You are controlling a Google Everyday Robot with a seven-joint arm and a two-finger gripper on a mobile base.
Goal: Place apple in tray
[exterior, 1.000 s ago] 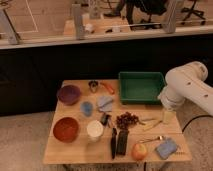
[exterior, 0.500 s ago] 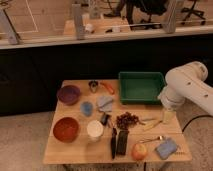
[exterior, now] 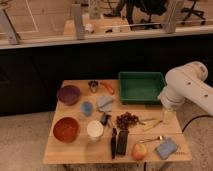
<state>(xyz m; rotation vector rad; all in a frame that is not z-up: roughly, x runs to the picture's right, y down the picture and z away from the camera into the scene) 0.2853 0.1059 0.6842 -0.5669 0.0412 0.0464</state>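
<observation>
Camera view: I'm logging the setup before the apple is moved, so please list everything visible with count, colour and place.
table: 1, light wood, centre
tray: 1, dark green, back right of table
apple: 1, yellow-orange with red, front edge
purple bowl: 1, purple, back left
red bowl: 1, red, front left
cup: 1, white, right of red bowl
grapes: 1 cluster, dark red, table middle
cloth: 1, grey-blue, behind the cup
sponge: 1, blue, front right corner
black items: 2, black, left of apple
arm: 1, white, right of table
claw: 1, pale, under the arm at table's right edge
</observation>
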